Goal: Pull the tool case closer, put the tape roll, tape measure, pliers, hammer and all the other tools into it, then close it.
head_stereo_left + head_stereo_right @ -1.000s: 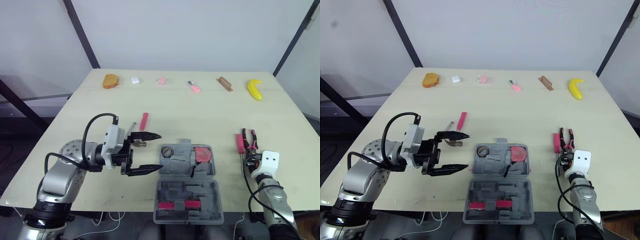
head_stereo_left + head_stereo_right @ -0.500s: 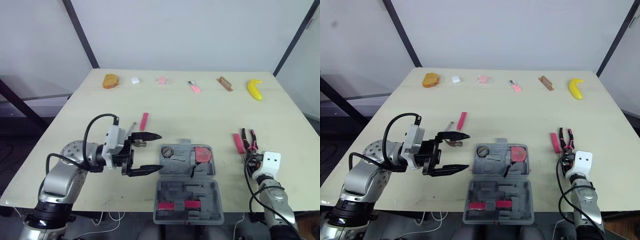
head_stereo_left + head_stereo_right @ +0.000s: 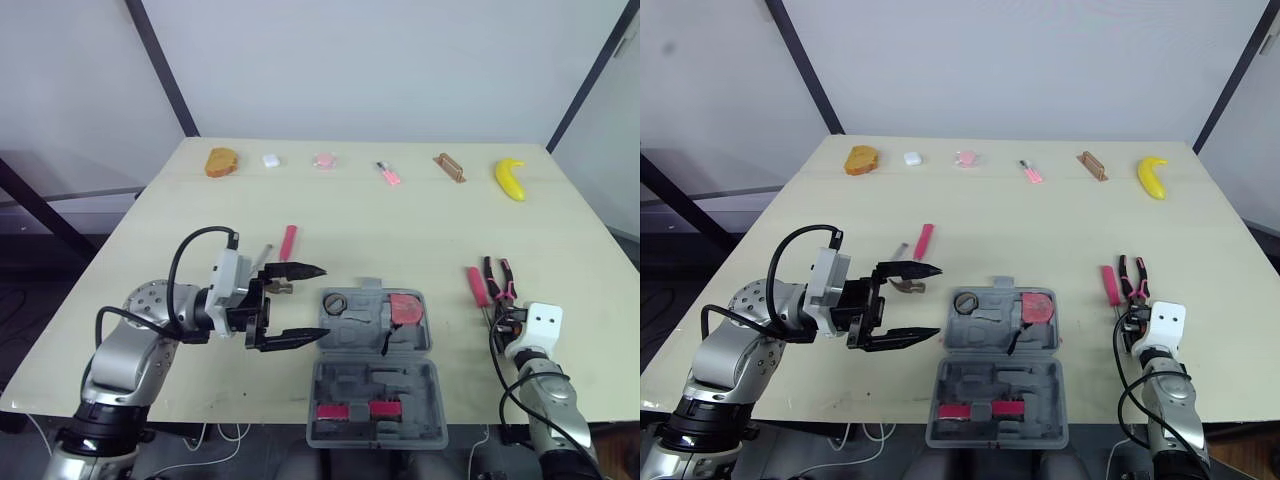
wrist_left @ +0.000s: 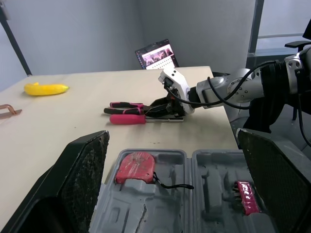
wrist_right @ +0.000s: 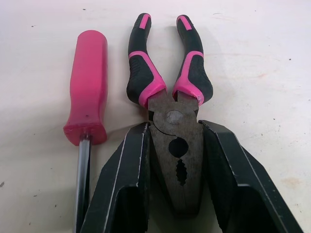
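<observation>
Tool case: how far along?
Done: tape measure and tape roll sit in the open tool case. In hand: right gripper jaws clamp the pliers, lying on the table. Left: pink screwdriver, pink-handled tool by the open left gripper, closing the case.

Grey tool case (image 3: pixel 375 385); pink-black pliers (image 5: pixel 172 119); pink screwdriver (image 5: pixel 87 92); yellow banana (image 3: pixel 510 178).

no legible text, labels or numbers

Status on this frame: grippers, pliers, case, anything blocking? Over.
Left gripper open, hovering beside open tool case. Right gripper shut on head of pliers, flat on table. Pink screwdriver close alongside.
</observation>
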